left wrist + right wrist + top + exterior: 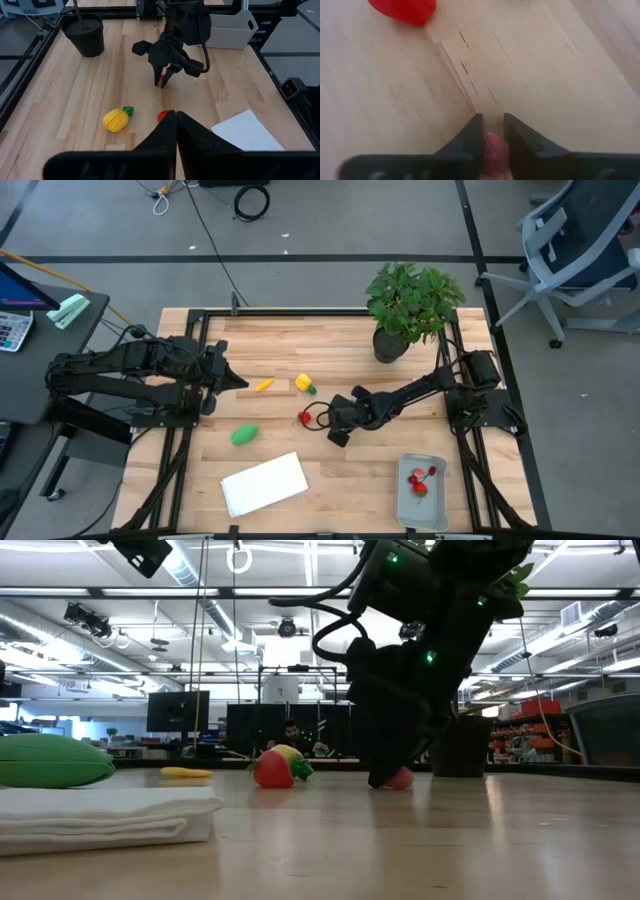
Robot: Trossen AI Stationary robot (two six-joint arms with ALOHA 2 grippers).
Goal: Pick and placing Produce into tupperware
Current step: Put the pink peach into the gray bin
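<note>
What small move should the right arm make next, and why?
Probably lift straight up, then carry toward the tupperware. The right pincer sits low at the table, shut on a small pink piece, while the container, holding red pieces, lies off nearer the table's front edge.

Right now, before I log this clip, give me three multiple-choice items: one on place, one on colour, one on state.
1. Where is the green oval toy?
A on the wooden table
B in the right pincer
C in the left pincer
2. What colour is the small piece in the right pincer?
A pink
B green
C yellow
3. The left pincer is:
A open
B shut, empty
C shut on the green oval toy

Key: A, it lies on bare wood. A, pink shows between the fingers. B, its fingers meet with nothing between.
</note>
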